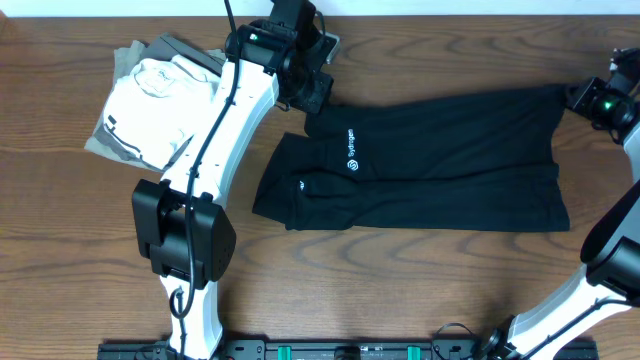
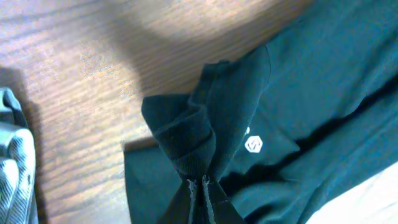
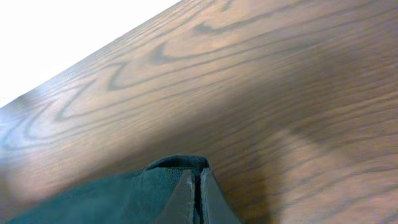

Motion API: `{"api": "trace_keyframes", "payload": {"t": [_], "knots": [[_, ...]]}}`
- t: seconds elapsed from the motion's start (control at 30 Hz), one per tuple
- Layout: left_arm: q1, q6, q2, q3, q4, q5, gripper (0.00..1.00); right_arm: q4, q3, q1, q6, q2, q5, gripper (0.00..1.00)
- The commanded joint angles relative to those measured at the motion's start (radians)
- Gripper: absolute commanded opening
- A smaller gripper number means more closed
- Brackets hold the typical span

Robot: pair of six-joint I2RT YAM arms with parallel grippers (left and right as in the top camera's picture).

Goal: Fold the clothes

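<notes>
At far corners, left claw and right claw pinch the shirt.

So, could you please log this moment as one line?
stage: folding | left hand: shut on black shirt, logo end | right hand: shut on shirt, opposite end | shirt: far edge lifted off table

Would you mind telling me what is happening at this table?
Two robot arms are folding a black shirt on the table. The left gripper pinches a bunched far corner near the logo; the right gripper pinches the opposite far corner. The shirt's far edge is held up between them. Folded white and grey garments sit aside.
</notes>
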Motion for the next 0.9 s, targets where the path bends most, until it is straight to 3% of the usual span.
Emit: {"api": "trace_keyframes", "payload": {"t": [0.0,0.23,0.5,0.87], "knots": [[0.000,0.018,-0.023,0.007,-0.037,-0.019,0.06,-0.022,0.009,-0.003,-0.020,-0.006,-0.058,0.01],[0.000,0.016,-0.023,0.007,-0.207,-0.018,0.06,-0.141,0.009,-0.004,-0.081,-0.067,-0.100,0.01],[0.000,0.009,-0.023,-0.006,-0.375,-0.014,0.06,-0.385,0.009,-0.003,-0.098,-0.128,0.053,0.01],[0.000,-0.013,-0.023,-0.087,-0.441,-0.008,0.06,-0.535,0.008,-0.005,-0.100,-0.126,0.291,0.01]]}}
